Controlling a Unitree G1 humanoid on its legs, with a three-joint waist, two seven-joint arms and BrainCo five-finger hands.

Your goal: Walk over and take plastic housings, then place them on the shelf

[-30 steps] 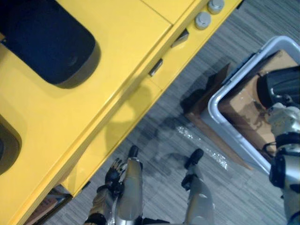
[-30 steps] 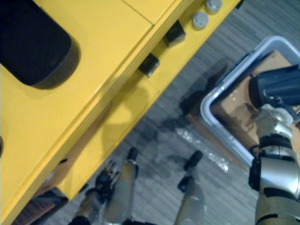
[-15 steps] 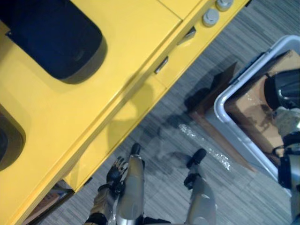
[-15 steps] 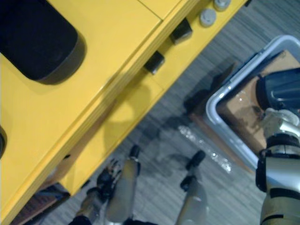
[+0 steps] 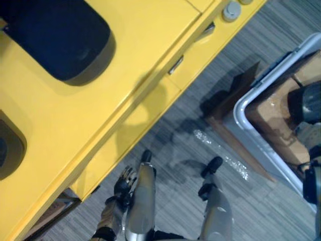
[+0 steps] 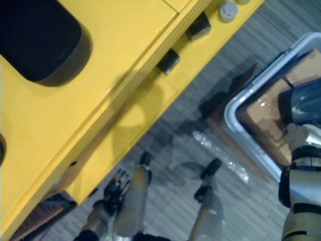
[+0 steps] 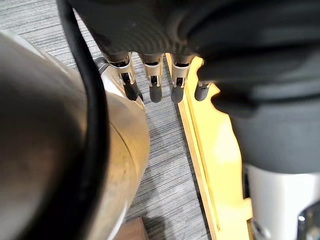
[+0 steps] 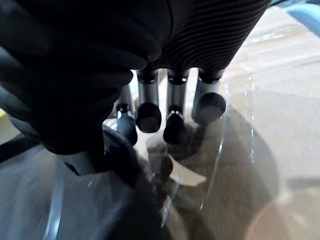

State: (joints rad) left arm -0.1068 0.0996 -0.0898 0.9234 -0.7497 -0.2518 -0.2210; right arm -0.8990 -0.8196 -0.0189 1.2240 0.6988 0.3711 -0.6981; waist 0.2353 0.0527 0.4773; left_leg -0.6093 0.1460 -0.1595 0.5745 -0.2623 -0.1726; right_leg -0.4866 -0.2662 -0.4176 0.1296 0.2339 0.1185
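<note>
A dark plastic housing lies on cardboard inside a grey bin on the floor at the right. My right hand reaches down onto it from the lower right. In the right wrist view its fingers curl over the clear-wrapped dark housing under the palm. My left hand hangs low beside the yellow unit, and its fingers are straight and hold nothing.
A yellow unit runs across the upper left with a dark housing on top and another at the left edge. Grey knobs sit near its corner. Striped grey floor lies between unit and bin.
The camera has shifted, so the bin sits further right in the picture. My right hand has stayed on the housing in the bin. The left hand has not moved.
</note>
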